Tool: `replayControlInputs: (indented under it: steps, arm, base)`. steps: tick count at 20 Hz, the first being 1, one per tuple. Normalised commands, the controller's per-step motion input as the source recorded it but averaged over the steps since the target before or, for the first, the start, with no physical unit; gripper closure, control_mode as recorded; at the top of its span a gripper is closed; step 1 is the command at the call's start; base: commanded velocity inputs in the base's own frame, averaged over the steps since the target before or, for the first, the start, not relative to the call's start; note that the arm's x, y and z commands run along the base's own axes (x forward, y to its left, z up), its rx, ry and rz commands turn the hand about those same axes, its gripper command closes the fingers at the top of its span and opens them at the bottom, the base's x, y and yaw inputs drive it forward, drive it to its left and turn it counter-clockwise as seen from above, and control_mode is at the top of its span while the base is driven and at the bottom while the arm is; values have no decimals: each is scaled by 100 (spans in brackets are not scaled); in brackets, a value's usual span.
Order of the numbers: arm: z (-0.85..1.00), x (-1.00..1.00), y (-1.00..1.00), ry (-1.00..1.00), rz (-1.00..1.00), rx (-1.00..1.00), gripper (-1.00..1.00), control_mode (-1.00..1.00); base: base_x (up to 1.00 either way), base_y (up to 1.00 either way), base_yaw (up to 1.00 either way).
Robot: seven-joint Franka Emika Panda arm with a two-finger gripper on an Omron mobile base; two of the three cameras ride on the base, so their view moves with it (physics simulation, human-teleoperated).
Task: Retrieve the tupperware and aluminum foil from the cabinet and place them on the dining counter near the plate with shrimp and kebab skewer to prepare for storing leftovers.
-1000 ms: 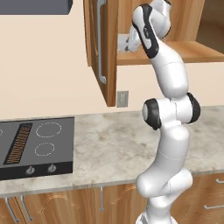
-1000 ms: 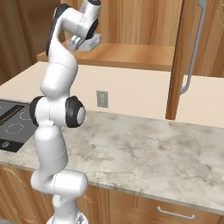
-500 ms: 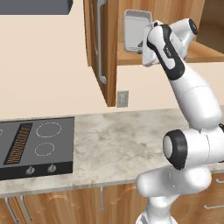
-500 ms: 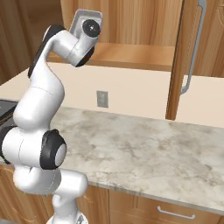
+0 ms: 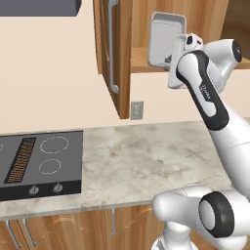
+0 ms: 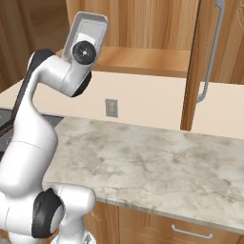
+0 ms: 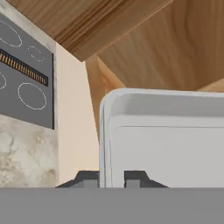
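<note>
**Tupperware pinched by one rim, clear of the shelf — slip and door strike are our worries**

We note the tupperware (image 5: 166,39) held up on edge in front of the open cabinet (image 5: 122,58), its hollow side turned toward the left base camera, just above the shelf lip. In the hand view the gripper (image 7: 111,178) has its two dark tips set close on either side of the container's rim (image 7: 105,131), so we read it as clamped on the tupperware.

Risks as we judge them:
- The hold is on a thin edge near one corner, with most of the container hanging beyond the fingers. A fast swing could let it pivot or slide free and drop onto the worktop (image 6: 157,157) below.
- The open door (image 5: 113,49) stands just beside the container on one side; a wide turn that way could clip it.
- The aluminum foil is not something we can make out here; the dining counter is elsewhere, so a long carry lies ahead.
</note>
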Motion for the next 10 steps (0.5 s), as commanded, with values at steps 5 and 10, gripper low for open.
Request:
replayControlInputs:
  steps: [5, 10]
  arm:
    - [44, -100, -47, 23, 0, -2, 100, -100]
    - [-66, -100, -11, 43, 4, -22, 100, -100]
  base:
    - [0, 0, 0]
    - [0, 0, 0]
